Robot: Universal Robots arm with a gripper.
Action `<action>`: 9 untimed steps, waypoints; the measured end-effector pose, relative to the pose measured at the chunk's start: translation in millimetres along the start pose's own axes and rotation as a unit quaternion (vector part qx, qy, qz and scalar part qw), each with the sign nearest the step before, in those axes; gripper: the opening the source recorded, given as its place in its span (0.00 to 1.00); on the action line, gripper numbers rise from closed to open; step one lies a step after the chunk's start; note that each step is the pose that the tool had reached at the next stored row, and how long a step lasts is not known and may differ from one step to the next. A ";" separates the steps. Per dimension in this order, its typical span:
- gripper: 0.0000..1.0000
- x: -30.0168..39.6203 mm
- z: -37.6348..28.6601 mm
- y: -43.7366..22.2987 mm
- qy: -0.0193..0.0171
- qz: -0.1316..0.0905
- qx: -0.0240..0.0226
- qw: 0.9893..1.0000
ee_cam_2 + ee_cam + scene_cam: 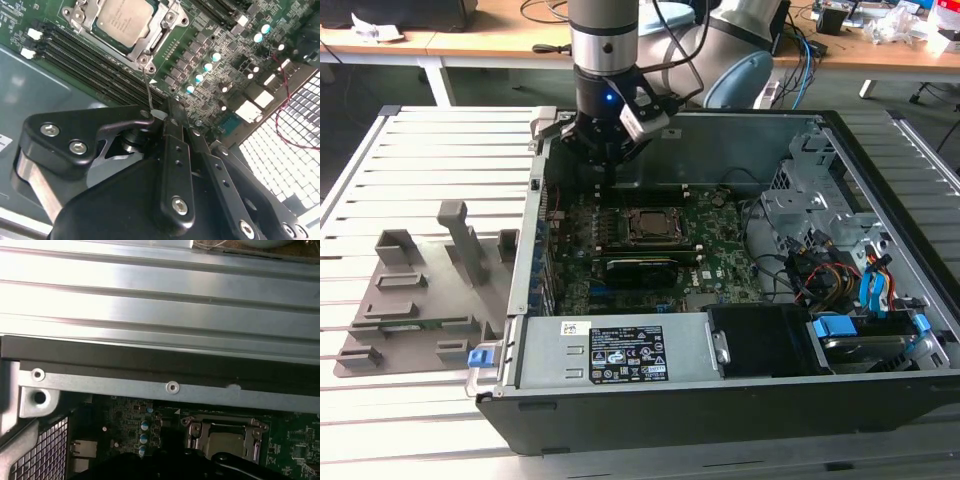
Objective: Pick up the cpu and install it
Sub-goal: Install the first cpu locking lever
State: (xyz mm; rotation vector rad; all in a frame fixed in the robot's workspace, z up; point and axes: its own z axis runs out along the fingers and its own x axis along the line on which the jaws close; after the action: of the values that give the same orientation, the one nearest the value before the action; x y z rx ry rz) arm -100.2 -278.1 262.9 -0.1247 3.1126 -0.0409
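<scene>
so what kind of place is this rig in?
Likely a robotics lab or workshop: an open computer case on a slatted metal table, wooden benches strewn with cables behind, and a grey parts fixture alongside.

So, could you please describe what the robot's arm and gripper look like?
The arm is a silver-grey metal cylinder ending in a black wrist section with a small blue light, and black cables trail beside it. The gripper is matte black, built from rounded linkage plates joined by silver screws.

Silver-grey cpu (pixel 121 21), green motherboard (pixel 720 245), black end effector (pixel 167 117)
</scene>
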 end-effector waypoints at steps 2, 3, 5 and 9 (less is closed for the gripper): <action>0.11 -3.7 0.1 -0.3 0.000 0.000 0.000 1.000; 0.11 -5.9 0.2 -0.4 0.000 0.000 0.000 1.000; 0.11 -11.2 0.4 -0.9 0.000 0.000 0.000 1.000; 0.11 -23.4 0.7 -1.9 0.000 0.000 0.000 1.000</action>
State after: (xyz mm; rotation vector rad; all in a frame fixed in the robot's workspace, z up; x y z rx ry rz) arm -76.7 -278.1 262.9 -0.1249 3.1132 -0.0409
